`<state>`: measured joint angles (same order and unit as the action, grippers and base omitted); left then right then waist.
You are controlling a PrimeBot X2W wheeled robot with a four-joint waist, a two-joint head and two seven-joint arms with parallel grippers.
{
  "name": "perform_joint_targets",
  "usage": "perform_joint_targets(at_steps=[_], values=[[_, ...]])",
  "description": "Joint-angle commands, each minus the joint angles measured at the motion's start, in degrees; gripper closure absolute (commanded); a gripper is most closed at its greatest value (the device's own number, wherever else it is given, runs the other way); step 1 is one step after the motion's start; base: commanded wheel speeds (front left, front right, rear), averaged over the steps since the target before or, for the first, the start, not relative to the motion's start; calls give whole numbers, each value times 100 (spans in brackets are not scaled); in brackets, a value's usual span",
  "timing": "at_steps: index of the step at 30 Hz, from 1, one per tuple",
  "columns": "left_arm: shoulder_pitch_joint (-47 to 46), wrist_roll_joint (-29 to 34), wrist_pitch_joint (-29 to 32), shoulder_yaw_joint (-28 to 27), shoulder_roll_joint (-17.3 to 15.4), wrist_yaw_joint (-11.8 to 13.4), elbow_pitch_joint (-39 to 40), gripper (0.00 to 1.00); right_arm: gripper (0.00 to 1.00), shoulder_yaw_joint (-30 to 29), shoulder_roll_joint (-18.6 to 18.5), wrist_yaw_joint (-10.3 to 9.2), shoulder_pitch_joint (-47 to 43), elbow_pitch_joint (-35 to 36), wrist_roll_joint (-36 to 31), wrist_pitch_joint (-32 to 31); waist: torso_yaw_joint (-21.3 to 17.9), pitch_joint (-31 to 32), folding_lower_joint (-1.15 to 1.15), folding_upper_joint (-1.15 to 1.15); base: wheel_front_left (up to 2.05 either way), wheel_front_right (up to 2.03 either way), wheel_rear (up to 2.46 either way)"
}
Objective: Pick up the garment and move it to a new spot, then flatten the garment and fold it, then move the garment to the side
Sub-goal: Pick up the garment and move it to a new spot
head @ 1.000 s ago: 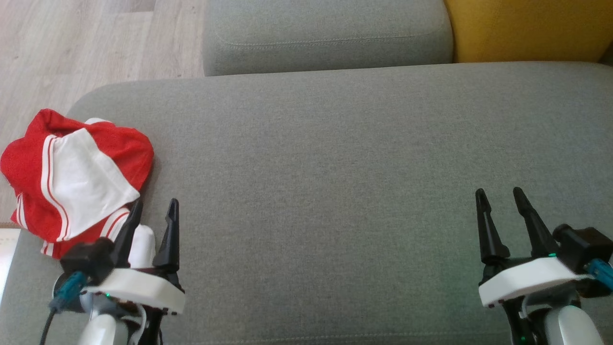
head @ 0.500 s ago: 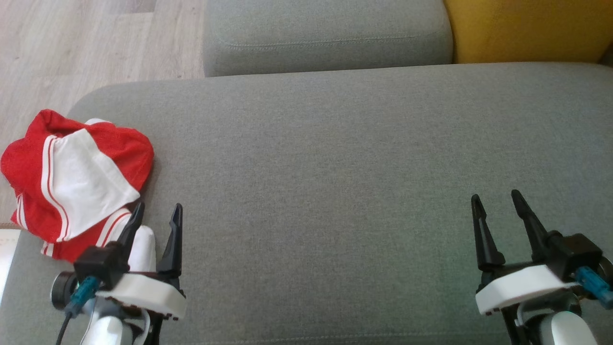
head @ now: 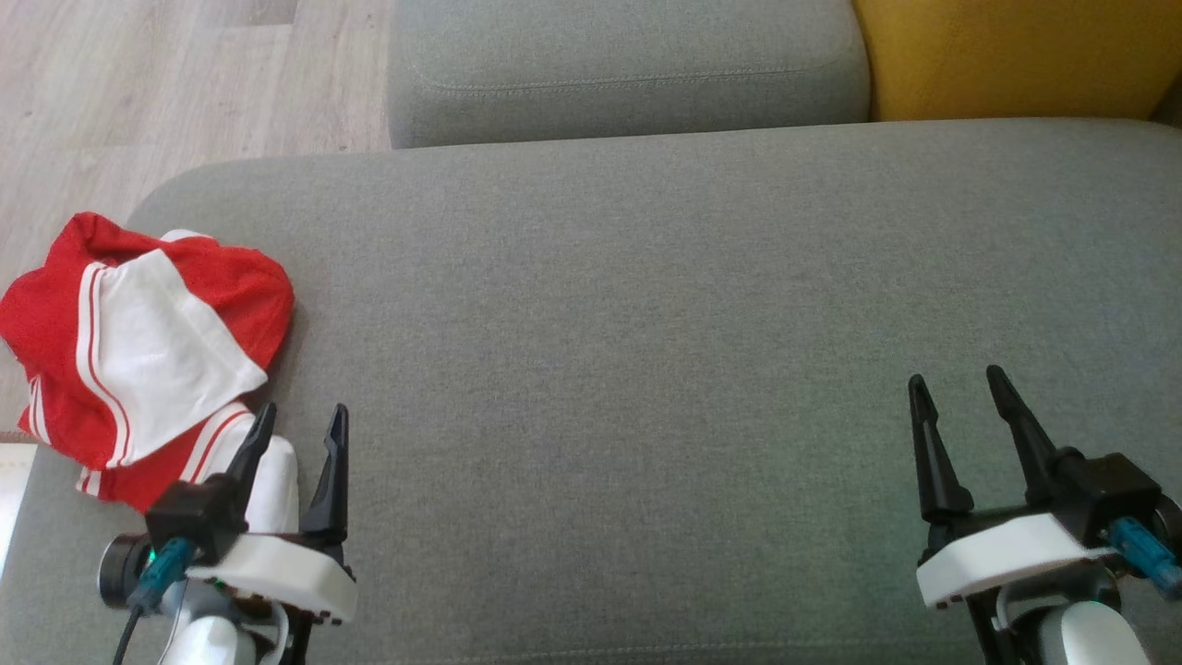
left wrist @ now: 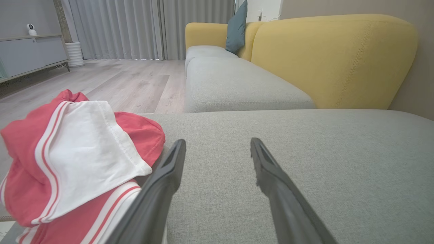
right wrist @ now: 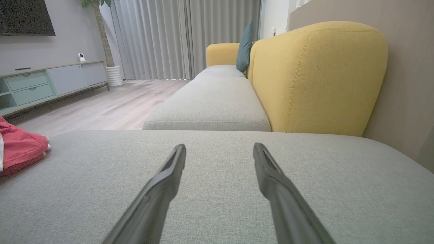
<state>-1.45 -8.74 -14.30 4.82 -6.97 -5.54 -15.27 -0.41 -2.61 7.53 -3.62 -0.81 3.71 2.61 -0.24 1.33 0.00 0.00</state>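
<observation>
The garment (head: pixel 138 346) is a crumpled red and white piece with striped trim, heaped at the left edge of the grey cushion (head: pixel 646 305). It also fills the left of the left wrist view as the garment (left wrist: pixel 74 159), and its red edge shows as the garment (right wrist: pixel 20 149) at far left of the right wrist view. My left gripper (head: pixel 298 420) hovers open just right of and below the heap, its left fingertip next to the cloth. My right gripper (head: pixel 956 386) stands open over bare cushion at the lower right, holding nothing.
A second grey seat cushion (head: pixel 628 65) lies beyond, with a yellow backrest (head: pixel 1016 55) at upper right. Wooden floor (head: pixel 138 92) drops away past the cushion's left edge. A grey cabinet (right wrist: pixel 51 81) stands across the room.
My left gripper has drawn back slightly toward the view's bottom. My right gripper has barely moved. The garment lies as before.
</observation>
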Motion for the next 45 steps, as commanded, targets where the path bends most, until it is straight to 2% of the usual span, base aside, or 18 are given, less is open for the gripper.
perform_joint_targets(at_steps=[1, 13, 16, 23, 34, 45], values=[[-353, -35, -70, -222, -64, 2, 139, 0, 0, 129, -28, -4, 128, 166, 52, 83, 4, -4, 0, 0, 0, 0, 0], [-393, -29, -70, -273, -54, 32, 151, 0, 0, 128, -27, -4, 158, 172, 82, 87, 56, -25, 0, 0, 0, 0, 0], [-391, -68, -70, -394, -38, 126, 148, 0, 0, 155, -27, -4, 170, 210, 81, 76, 153, -58, 0, 0, 0, 0, 0], [-381, -135, -70, -594, -35, 208, 145, 0, 0, 321, -27, -4, 175, 357, 116, 38, 575, -149, 0, 0, 0, 0, 0], [-381, -180, -70, -724, 36, 163, 146, 0, 0, 510, -27, -4, 300, 493, 128, -52, 1429, -164, 0, 0, 0, 0, 0], [-268, -119, -70, -769, 64, 108, 185, 0, 0, 511, -27, -4, 308, 464, 158, -45, 1614, -113, 0, 0, 0, 0, 0]])
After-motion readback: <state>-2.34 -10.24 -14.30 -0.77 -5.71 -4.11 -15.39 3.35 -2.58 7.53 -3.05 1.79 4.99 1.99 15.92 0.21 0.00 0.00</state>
